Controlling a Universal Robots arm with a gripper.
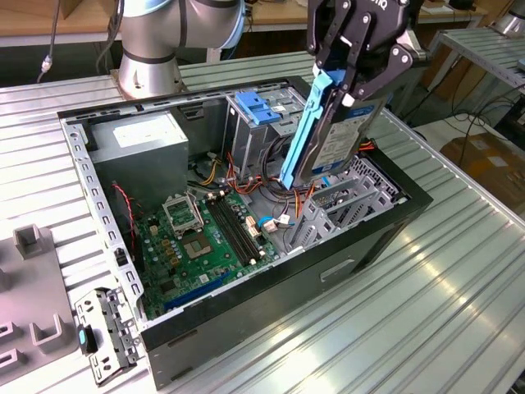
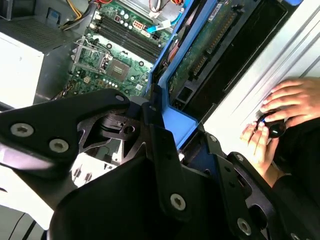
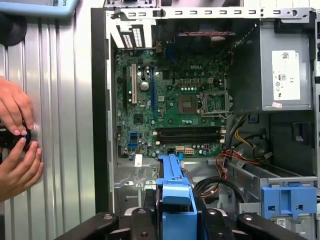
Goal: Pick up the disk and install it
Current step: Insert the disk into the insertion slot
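The arm (image 1: 152,41) stood at the far end of the bench (image 1: 459,312), reaching over an open computer case (image 1: 385,226) that lay on its side. Its black jaws were pinched on the upper end of the disk (image 1: 340,135), one on each face, and held it clear of the case. The disk hung steeply tilted, almost on edge. Its label faced the exterior view's right and its blue rail (image 1: 299,139) ran down the edge toward the exterior view's left. Its lower end sat just above the tangle of red and orange cables (image 1: 287,190), close to the grey perforated bracket (image 1: 328,209) at the end of the case on the exterior view's right. I could not tell whether it touched either.

Inside the case, the green motherboard (image 1: 205,238) covered the floor. The grey power supply box (image 1: 139,148) filled the corner nearest the arm's base. The metal drive cage with its blue latch (image 1: 262,107) stood beside it, behind the hanging disk.

In the second wrist view the disk's green circuit-board side (image 2: 200,55) showed. In the first wrist view its blue rail (image 3: 172,185) pointed toward the motherboard.

A person's hands (image 3: 17,135) rested on the ribbed bench beside the case, closed around a small dark round object (image 3: 10,137).

A loose metal bracket with a teal tab (image 1: 107,332) lay on the bench, near the corner of the case at the exterior view's left.
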